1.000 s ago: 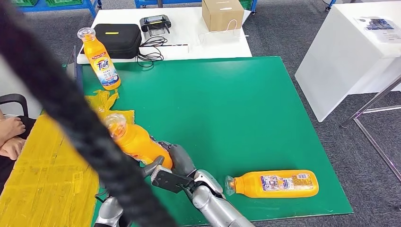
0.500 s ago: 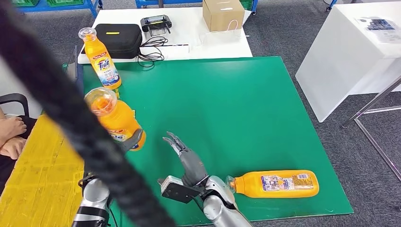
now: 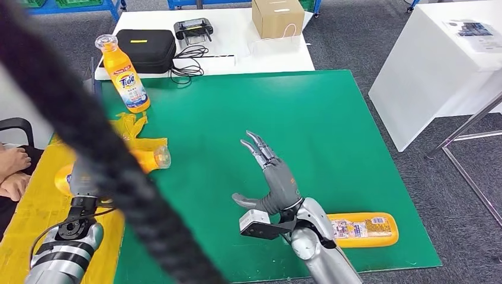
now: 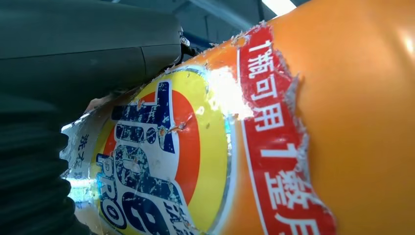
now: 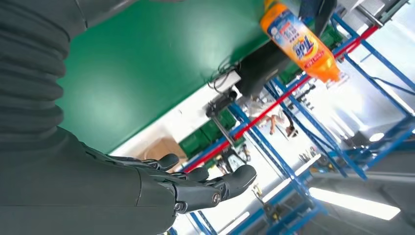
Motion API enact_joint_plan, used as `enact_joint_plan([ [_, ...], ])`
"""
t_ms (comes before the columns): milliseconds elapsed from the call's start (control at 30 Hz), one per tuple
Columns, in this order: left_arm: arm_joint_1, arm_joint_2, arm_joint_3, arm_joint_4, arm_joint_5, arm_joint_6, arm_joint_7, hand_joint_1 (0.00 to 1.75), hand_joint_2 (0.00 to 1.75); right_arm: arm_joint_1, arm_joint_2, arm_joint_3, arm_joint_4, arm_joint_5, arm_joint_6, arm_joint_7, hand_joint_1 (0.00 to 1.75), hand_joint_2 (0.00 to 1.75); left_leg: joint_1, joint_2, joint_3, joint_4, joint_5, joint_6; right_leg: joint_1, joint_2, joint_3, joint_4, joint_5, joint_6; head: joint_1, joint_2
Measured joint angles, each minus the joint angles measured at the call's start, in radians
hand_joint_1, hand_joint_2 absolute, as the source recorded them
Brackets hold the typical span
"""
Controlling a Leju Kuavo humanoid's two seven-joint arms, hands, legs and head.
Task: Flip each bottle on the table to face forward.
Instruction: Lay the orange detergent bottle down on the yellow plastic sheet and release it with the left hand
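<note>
An orange Tide bottle (image 3: 124,74) stands upright at the back left corner of the green mat (image 3: 284,118); the right wrist view also shows this bottle (image 5: 301,44). My left hand (image 3: 81,182) grips a second orange bottle (image 3: 151,158) over the mat's left edge, lying roughly level with its cap pointing right. Close up, its Tide label (image 4: 156,161) faces the left wrist camera under my thumb (image 4: 88,44). A third bottle (image 3: 364,229) lies on its side at the front right, its neck hidden behind my right arm. My right hand (image 3: 275,177) is raised above the mat, fingers (image 5: 195,183) spread, holding nothing.
A thick black cable (image 3: 118,177) crosses the head view and hides much of my left hand. A yellow surface (image 3: 35,207) lies left of the mat, with a person's hand (image 3: 12,168) at its edge. A black case (image 3: 145,47), a controller (image 3: 194,26) and a cardboard box (image 3: 277,16) sit behind.
My left hand has carried its bottle left and tipped it from upright to nearly level. My right hand let go, rose and moved right, now covering the lying bottle's neck.
</note>
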Motion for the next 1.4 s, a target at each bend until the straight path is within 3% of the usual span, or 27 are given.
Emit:
enact_joint_plan([
  [167, -0.037, 0.037, -0.025, 0.187, 0.004, -0.01, 0.068, 1.75, 1.75, 0.001, -0.033, 0.0, -0.027, 0.022, -0.036, 0.004, 0.0, 1.75, 0.0, -0.001, -0.001, 0.0, 0.0, 0.0, 0.0, -0.001, 0.001, 0.0, 0.0, 0.0, 0.0, 0.0],
  [300, -0.076, 0.041, -0.047, 0.278, -0.002, -0.028, 0.12, 0.02, 1.75, 0.0, -0.055, 0.0, -0.04, 0.031, -0.048, 0.009, 0.0, 1.75, -0.001, -0.004, 0.004, -0.001, -0.001, -0.001, -0.001, -0.002, 0.006, -0.001, 0.0, 0.0, 0.0, 0.0],
  [700, -0.107, 0.038, -0.008, 0.349, 0.094, 0.0, 0.025, 0.0, 1.75, 0.007, -0.084, 0.0, -0.06, 0.062, -0.049, 0.022, 0.0, 1.75, 0.001, -0.002, 0.009, -0.001, 0.0, -0.005, 0.001, -0.002, 0.01, 0.0, 0.0, -0.001, 0.0, 0.0],
  [933, -0.072, 0.028, 0.056, 0.284, 0.071, 0.016, -0.07, 0.0, 1.75, 0.009, -0.104, 0.0, -0.06, 0.113, -0.037, 0.044, 0.0, 1.75, 0.001, -0.002, 0.008, -0.001, 0.0, -0.004, 0.001, -0.002, 0.009, 0.0, 0.0, -0.001, 0.0, 0.0],
  [1300, 0.039, 0.032, 0.026, 0.043, -0.006, 0.016, 0.032, 0.0, 1.75, 0.015, -0.152, 0.001, -0.06, 0.104, 0.018, 0.04, 0.0, 1.75, 0.001, -0.003, 0.005, 0.0, 0.0, -0.004, 0.001, -0.002, 0.006, -0.001, 0.0, -0.001, 0.0, 0.0],
  [1367, 0.053, 0.046, -0.006, -0.002, -0.006, 0.016, 0.12, 0.0, 1.75, 0.019, -0.163, 0.001, -0.061, 0.092, 0.033, 0.034, 0.0, 1.75, 0.001, -0.003, 0.005, 0.0, 0.0, -0.004, 0.001, -0.002, 0.005, -0.001, 0.0, -0.001, 0.0, 0.0],
  [1400, 0.058, 0.061, -0.042, -0.031, -0.006, 0.016, 0.205, 0.0, 1.75, 0.022, -0.171, 0.002, -0.064, 0.084, 0.042, 0.03, 0.0, 1.75, 0.001, -0.003, 0.004, 0.0, 0.0, -0.004, 0.001, -0.002, 0.004, -0.001, 0.0, -0.001, 0.0, 0.0],
])
